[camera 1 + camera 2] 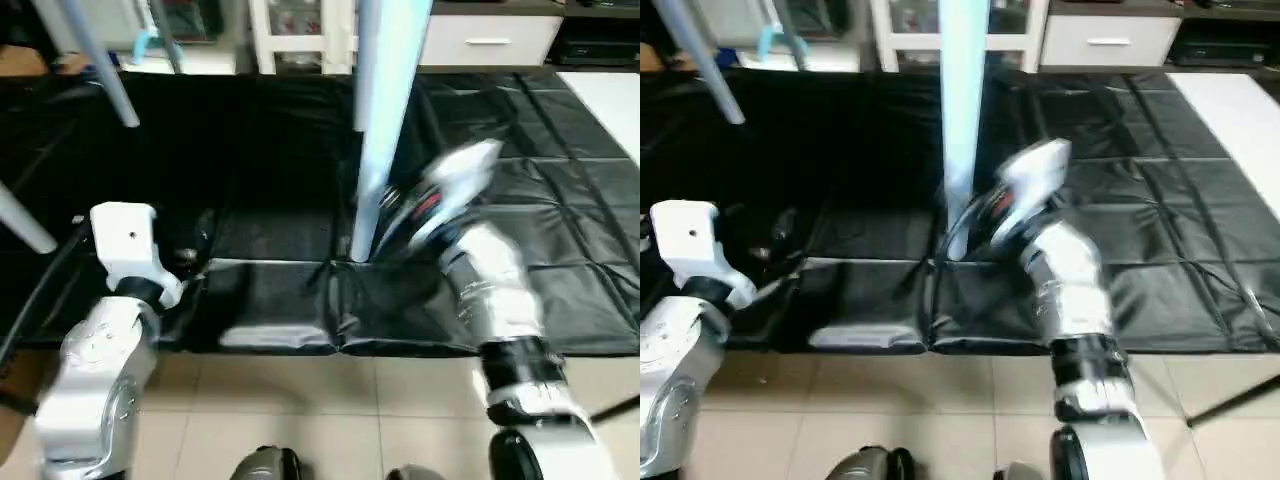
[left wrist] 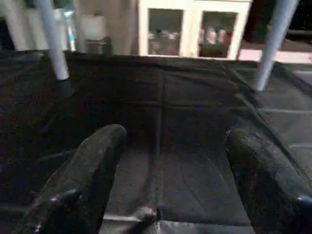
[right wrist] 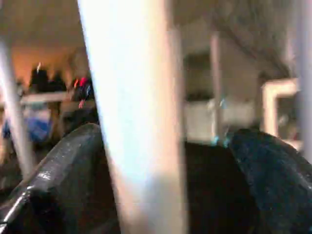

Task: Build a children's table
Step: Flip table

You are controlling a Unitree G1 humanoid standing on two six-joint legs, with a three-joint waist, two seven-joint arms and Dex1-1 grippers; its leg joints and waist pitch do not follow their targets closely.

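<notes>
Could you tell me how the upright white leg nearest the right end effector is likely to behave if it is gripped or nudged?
The leg looks like a straight smooth tube, so probably stiff and somewhat slippery between the right end effector fingers. It is long and slim, likely light, and a sideways nudge high up might lever it over.

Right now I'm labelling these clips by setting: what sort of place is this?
Probably an indoor room set up as a work area. The work table is covered by a black sheet, a white cabinet with glass doors and a white drawer unit stand behind, and white legs stand upright.
</notes>
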